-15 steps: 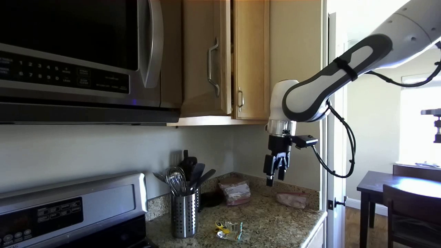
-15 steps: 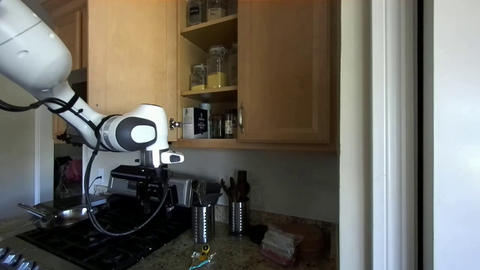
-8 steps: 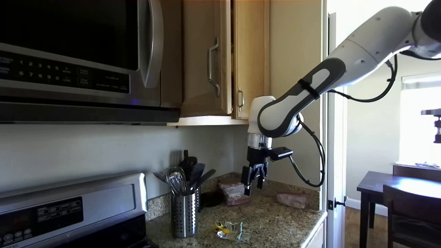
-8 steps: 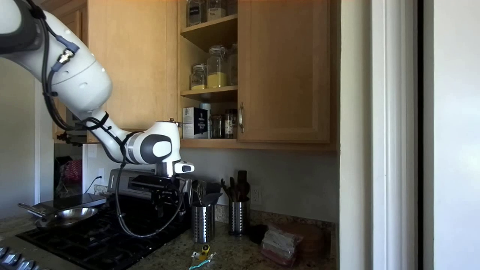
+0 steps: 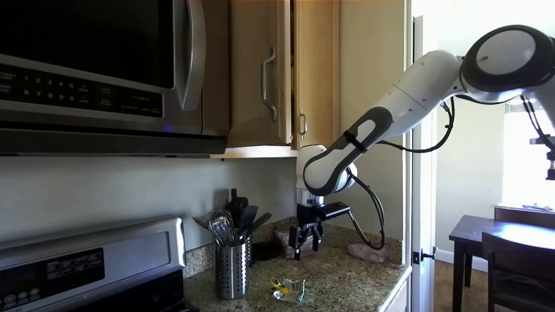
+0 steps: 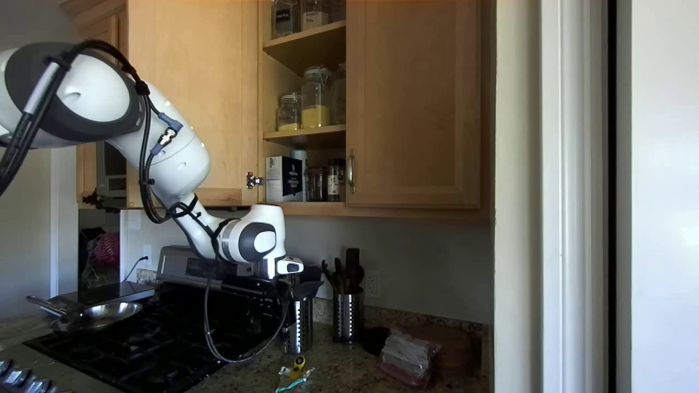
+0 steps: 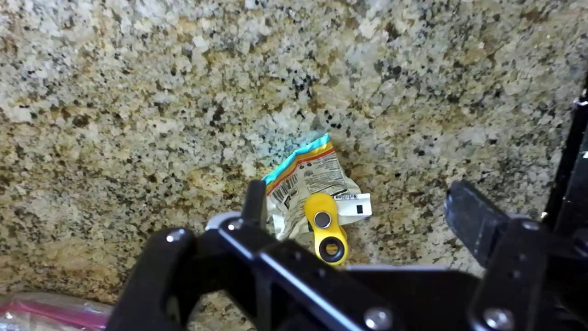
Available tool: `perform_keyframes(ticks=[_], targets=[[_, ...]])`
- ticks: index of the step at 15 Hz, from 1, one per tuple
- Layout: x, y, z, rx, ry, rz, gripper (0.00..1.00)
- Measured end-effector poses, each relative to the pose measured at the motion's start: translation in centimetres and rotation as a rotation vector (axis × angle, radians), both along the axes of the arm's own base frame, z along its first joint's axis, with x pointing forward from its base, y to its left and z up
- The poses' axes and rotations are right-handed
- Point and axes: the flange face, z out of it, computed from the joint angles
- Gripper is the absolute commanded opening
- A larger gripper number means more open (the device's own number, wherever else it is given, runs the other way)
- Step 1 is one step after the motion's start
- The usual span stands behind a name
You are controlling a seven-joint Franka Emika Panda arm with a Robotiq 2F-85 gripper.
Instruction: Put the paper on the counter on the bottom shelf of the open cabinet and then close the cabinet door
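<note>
Up on the wall [image 6: 426,273], cabinet [image 6: 273,82] open, cabinet door [image 6: 191,103] swung out. Below: speckled counter [image 5: 342,277]. Gripper [image 7: 357,202] hangs clear above counter, pointing down, jaws spread apart. Paper [image 7: 308,181] lies crumpled on counter; wrist view shows it beyond the gap. Dark-ringed yellow piece [image 7: 326,231] partly overlaps the paper.

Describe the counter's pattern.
Speckled beige, grey, brown and black; the counter shows best in the wrist view.

Wrist view close above the counter [image 7: 220,115], facing down, both exterior views farther back, sharing the cabinet [image 6: 404,103]
</note>
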Motion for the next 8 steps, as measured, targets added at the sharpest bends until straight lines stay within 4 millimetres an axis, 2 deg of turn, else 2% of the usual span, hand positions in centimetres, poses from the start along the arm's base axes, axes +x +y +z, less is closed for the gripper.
perform_keyframes(ticks=[8], targets=[[0.7, 0.19, -0.27, -0.001, -0.004, -0.004, 1.0]])
